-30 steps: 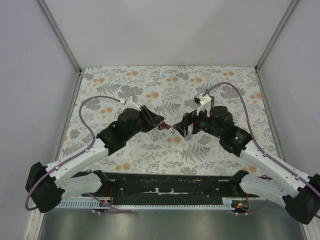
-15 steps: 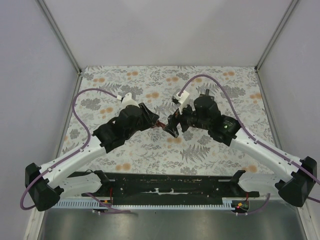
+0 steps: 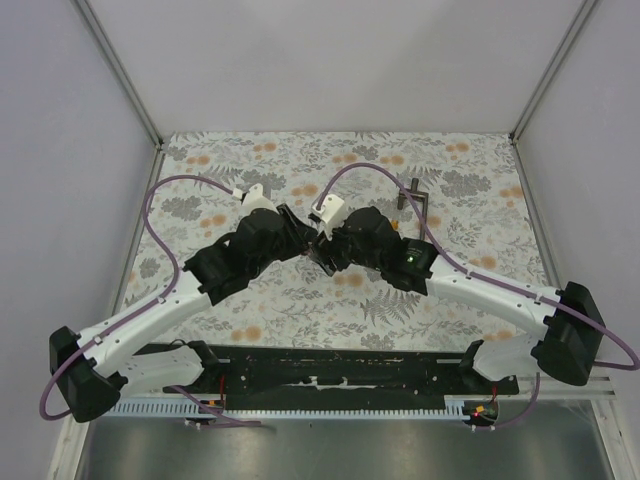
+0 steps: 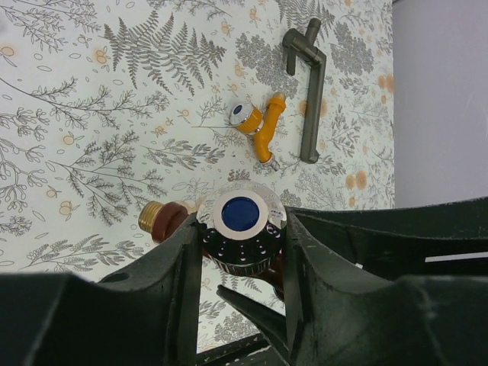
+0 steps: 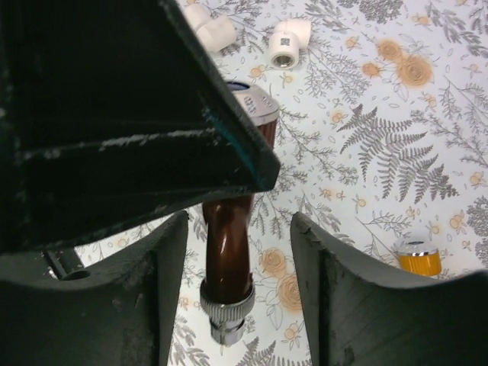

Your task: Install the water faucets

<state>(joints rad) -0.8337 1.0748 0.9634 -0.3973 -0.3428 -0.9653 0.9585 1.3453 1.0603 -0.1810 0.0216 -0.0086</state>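
The reddish-brown faucet [image 4: 242,221] has a chrome knob with a blue cap and a brass threaded end [image 4: 156,216]. My left gripper [image 4: 244,232] is shut on its knob and holds it above the table. In the right wrist view the faucet's brown spout [image 5: 227,244] hangs between the jaws of my open right gripper [image 5: 238,229], which stand on either side without touching it. In the top view the two grippers meet at mid-table, left [image 3: 303,236] and right [image 3: 325,252]. The orange faucet [image 4: 260,130] lies on the table; its end shows in the right wrist view [image 5: 417,259].
A dark grey T-shaped tool [image 3: 412,195] lies at the back right, also in the left wrist view [image 4: 309,88]. White elbow fittings [image 5: 290,42] lie on the flowered table cover [image 3: 230,300] beyond the faucet. Grey walls close in the sides.
My right arm has swung left and brought its open jaws around the spout of the faucet held by the left gripper. The T-shaped tool has come into view behind it.
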